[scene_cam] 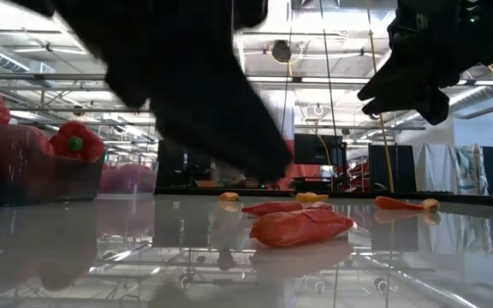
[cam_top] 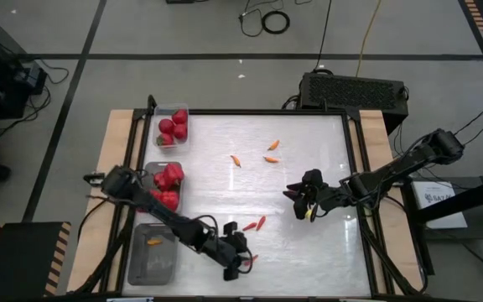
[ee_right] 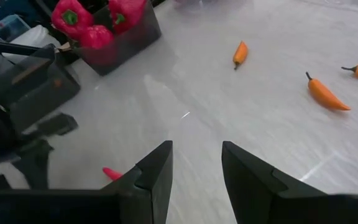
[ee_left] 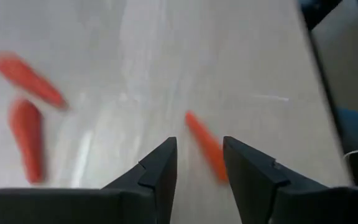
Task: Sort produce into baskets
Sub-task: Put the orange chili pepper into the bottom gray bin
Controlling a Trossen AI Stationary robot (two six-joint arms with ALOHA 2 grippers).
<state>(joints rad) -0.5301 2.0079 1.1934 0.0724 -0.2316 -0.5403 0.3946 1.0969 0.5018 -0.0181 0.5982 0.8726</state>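
At the lower middle of the high view the left tool (cam_top: 240, 265) hovers low over the counter (cam_top: 309, 243), fingers narrowly parted, empty — a slim red chili (ee_left: 206, 146) lies slantwise just ahead. Farther up, right tool (cam_top: 306, 204) hangs part-open, empty; three orange chilies (cam_top: 272, 158) lie scattered beyond.

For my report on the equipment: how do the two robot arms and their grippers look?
Both arms are dark, nearly black, built of slim jointed segments. The left gripper and the right gripper each have two flat, angular black fingers. The right gripper shows a small yellow mark. Dark cables run along the arms.
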